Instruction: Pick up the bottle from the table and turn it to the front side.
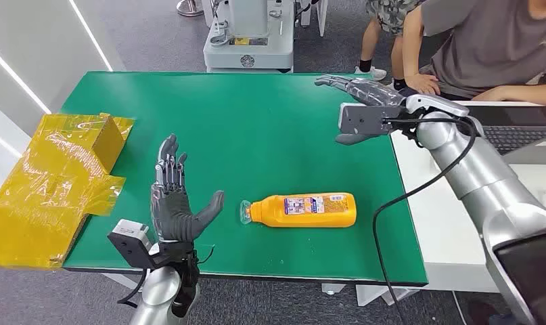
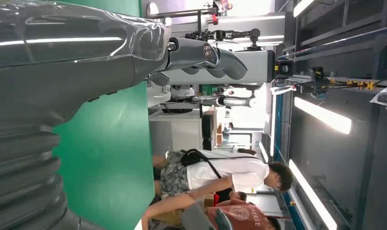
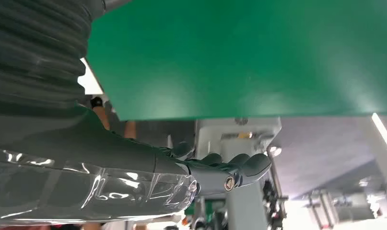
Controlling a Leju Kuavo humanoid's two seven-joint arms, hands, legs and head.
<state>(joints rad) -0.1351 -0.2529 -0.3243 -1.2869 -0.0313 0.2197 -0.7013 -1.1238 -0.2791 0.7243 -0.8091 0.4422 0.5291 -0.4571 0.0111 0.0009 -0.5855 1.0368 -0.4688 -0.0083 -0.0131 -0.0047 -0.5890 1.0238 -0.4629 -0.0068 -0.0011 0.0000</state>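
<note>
1. The orange bottle lay on its side low in the centre of the head view, on the green table, with its clear cap pointing left.
2. The left hand stood released at lower left, fingers spread upward, near the cap without touching it.
3. The right hand hovered at upper right, fingers extended, holding nothing.
4. Yellow packaging sat at the left edge.

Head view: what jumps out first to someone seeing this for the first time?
The orange bottle lying on its side on the green table, cap toward the robot's open left hand. The right hand hovers at the table's far right edge, and crumpled yellow packaging sits at the left.
</note>
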